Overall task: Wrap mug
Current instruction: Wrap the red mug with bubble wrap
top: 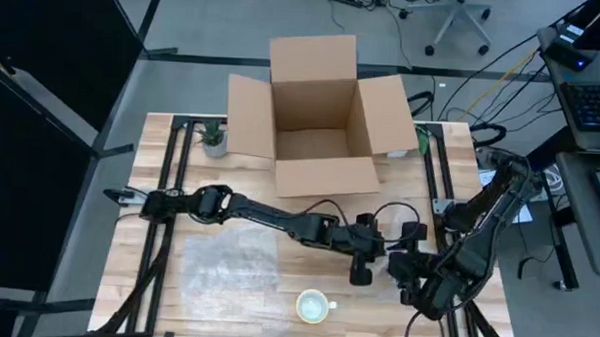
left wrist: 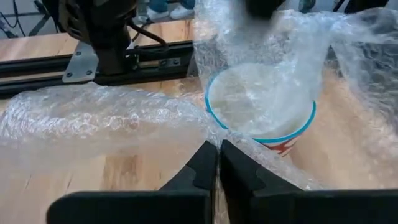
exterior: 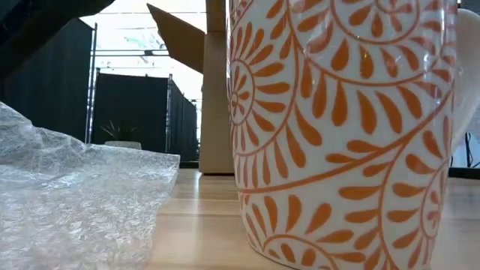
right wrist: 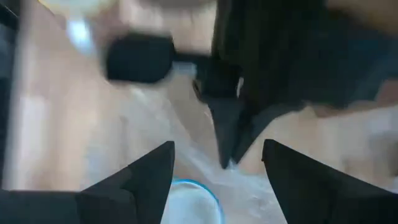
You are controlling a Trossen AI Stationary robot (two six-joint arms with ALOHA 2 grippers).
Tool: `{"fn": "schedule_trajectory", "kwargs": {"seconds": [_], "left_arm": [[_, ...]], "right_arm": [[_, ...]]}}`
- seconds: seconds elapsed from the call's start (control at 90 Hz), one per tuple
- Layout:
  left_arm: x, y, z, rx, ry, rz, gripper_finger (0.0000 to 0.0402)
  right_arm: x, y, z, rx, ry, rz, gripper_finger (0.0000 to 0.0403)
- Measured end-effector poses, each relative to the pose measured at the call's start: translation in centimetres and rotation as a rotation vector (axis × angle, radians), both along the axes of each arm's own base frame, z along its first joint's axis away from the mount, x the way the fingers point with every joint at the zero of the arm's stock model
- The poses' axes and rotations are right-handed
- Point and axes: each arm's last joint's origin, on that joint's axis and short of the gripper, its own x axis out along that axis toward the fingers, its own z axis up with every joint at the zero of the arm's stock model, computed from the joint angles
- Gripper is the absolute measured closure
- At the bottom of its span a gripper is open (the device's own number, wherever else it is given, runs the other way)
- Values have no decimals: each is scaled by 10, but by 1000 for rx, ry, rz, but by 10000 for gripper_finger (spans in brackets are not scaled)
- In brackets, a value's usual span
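the left gripper [left wrist: 217, 163] is pinched on the wrap [left wrist: 112, 118] beside the mug [left wrist: 261, 106]. the right gripper [right wrist: 217, 165] hangs spread (nothing in it). pull gently, keeping the mug upright.

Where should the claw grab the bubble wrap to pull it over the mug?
Probably the loose edge of the clear bubble wrap sheet beside the white mug with orange swirls, coming from above: it lies flat on the wooden table, and the mug stands upright.
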Motion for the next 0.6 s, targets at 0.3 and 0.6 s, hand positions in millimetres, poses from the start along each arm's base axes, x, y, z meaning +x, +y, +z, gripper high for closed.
{"fn": "schedule_trajectory", "kwargs": {"seconds": [0.3,0.6], "left_arm": [[0,-1,0,22,2,-15,401],[0,-1,0,22,0,-16,401]], "right_arm": [[-42,25,14,388,83,-107,172],[-45,52,-71,238,178,-180,172]]}}
